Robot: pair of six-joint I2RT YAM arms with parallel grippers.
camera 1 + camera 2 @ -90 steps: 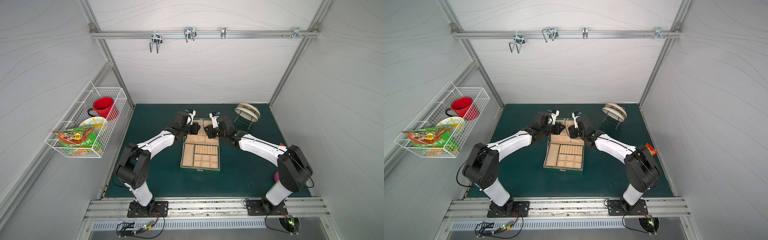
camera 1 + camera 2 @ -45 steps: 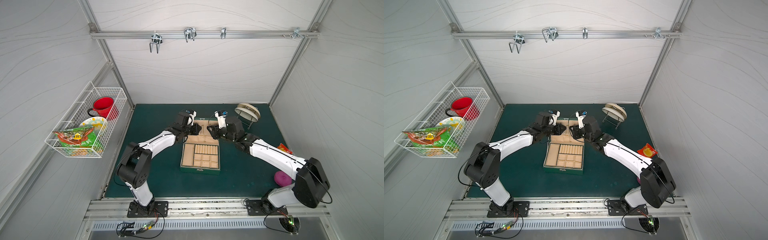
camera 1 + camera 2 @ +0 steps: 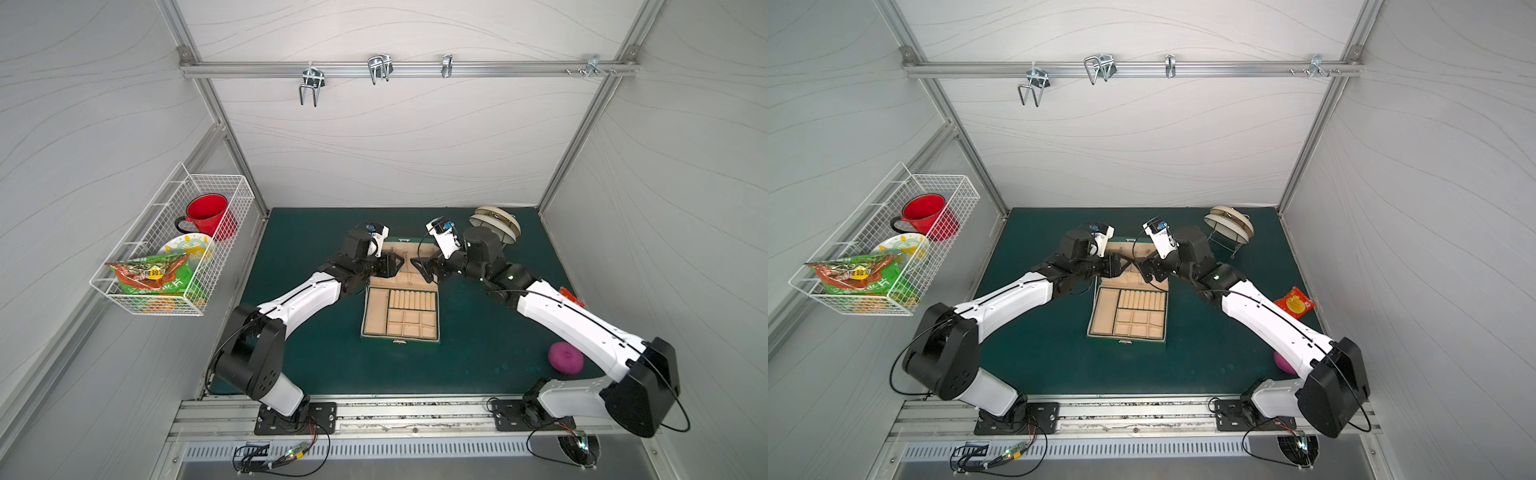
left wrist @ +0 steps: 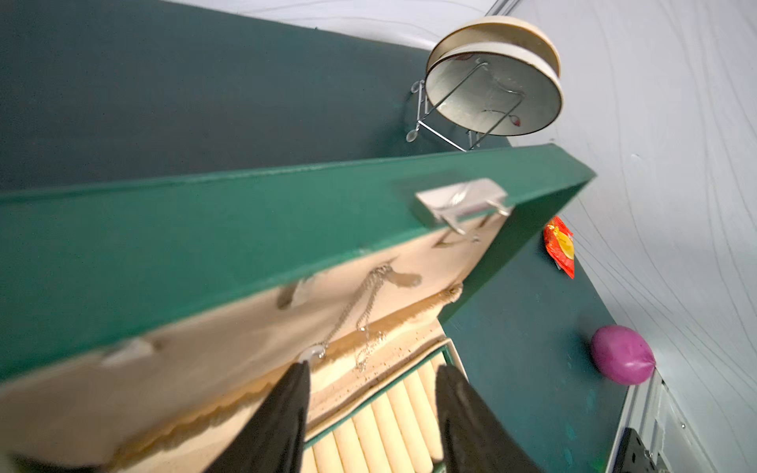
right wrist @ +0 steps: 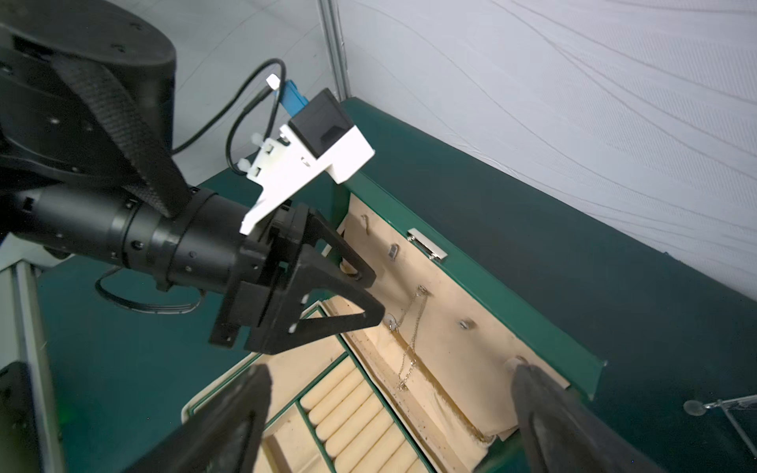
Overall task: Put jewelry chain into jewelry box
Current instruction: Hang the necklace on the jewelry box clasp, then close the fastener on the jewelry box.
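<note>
- jewelry chain (image 4: 353, 311) hangs off a hook (image 4: 385, 271) inside the jewelry box (image 3: 399, 340) lid (image 5: 471, 327), pendant (image 4: 312, 352) right by a left gripper (image 4: 372, 368) fingertip (image 4: 299, 374)
- left gripper and right gripper (image 5: 389, 366) both spread, gripping nothing

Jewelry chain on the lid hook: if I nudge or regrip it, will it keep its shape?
Probably floppy: the jewelry chain drapes in loose strands from one hook in the lid. Likely very light, since the links look fine. A nudge could slip it off that small hook.
</note>
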